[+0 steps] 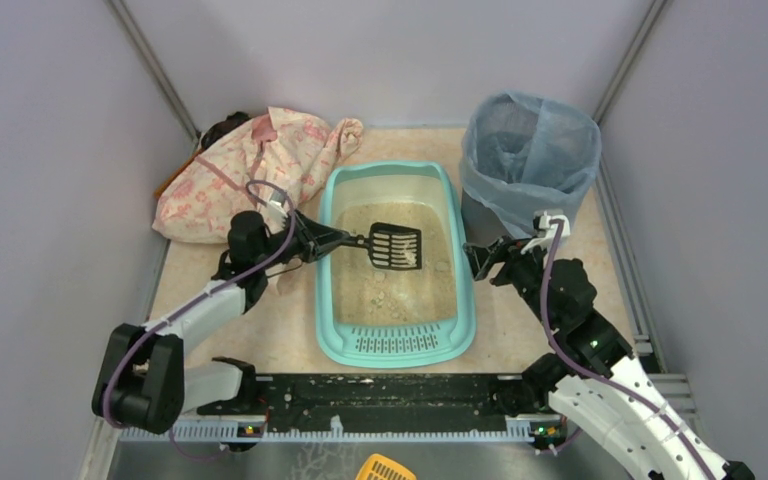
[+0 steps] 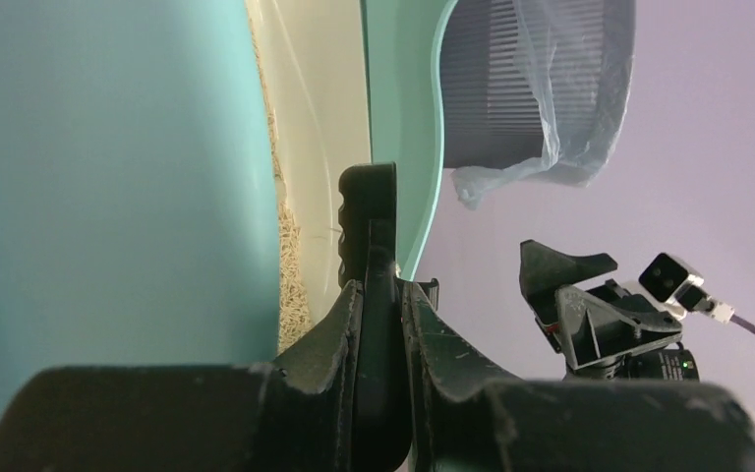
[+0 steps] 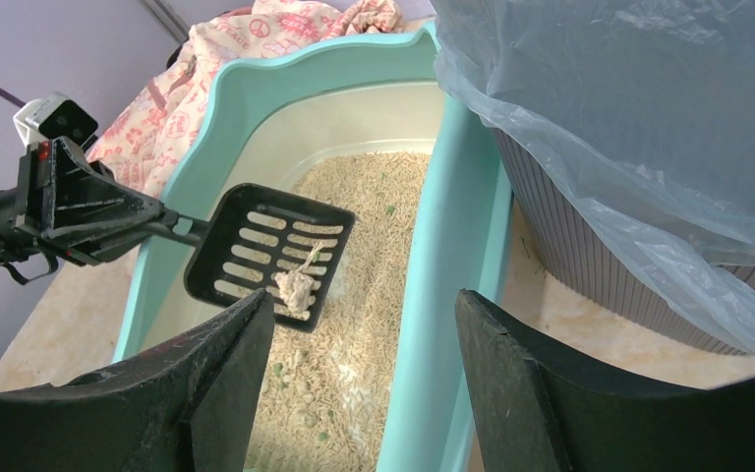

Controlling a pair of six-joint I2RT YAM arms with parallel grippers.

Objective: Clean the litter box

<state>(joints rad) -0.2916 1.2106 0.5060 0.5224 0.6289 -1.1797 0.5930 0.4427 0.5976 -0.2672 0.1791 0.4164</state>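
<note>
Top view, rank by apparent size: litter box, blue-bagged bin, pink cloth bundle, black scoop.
1. litter box
2-3. pink cloth bundle and bin: these look about alike, so I have not ranked them
4. scoop, clearly smallest

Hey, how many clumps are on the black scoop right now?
1. A pale clump lies on the scoop, near the end away from its handle, above the litter box. More may be buried in the litter.
</note>
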